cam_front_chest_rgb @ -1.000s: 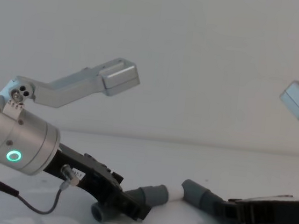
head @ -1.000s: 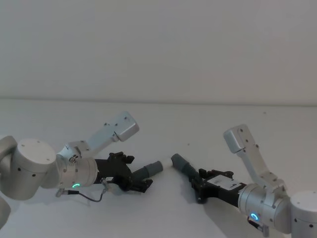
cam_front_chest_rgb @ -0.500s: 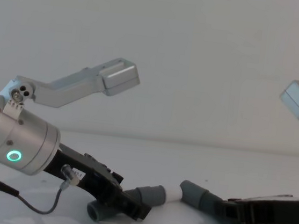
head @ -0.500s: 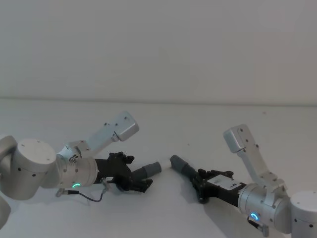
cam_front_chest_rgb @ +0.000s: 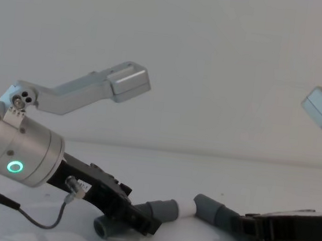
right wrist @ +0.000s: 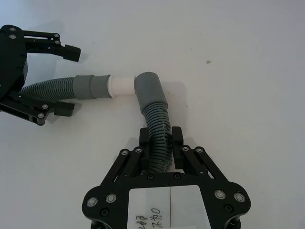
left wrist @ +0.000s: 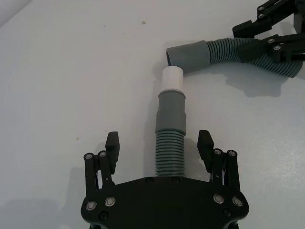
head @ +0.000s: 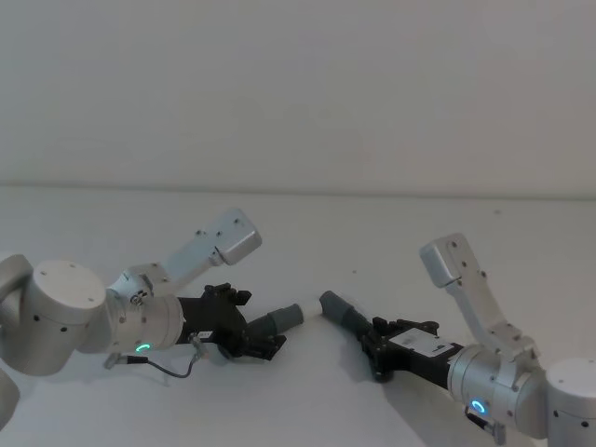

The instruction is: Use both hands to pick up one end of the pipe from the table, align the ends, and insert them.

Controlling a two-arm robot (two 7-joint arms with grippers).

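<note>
Left wrist view: the left gripper (left wrist: 159, 143) gapes around the first hose (left wrist: 170, 148), whose white tip (left wrist: 172, 79) sits just beside the cuff (left wrist: 188, 52) of the second hose (left wrist: 224, 47). The right gripper (right wrist: 159, 137) clamps that second hose. Bare table (left wrist: 71, 71) lies all round both.

The left gripper (left wrist: 158, 139) and right gripper (right wrist: 160, 134) each hide the rear of their pipe piece (left wrist: 170, 155).

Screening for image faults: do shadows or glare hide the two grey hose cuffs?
No. Left wrist view: the white-tipped dark-grey ribbed hose piece, between the fingers of the open left gripper, throws a soft shadow on the white matte table. Right wrist view: the right gripper clamps the other ribbed hose piece; faint shadow, no glare.
</note>
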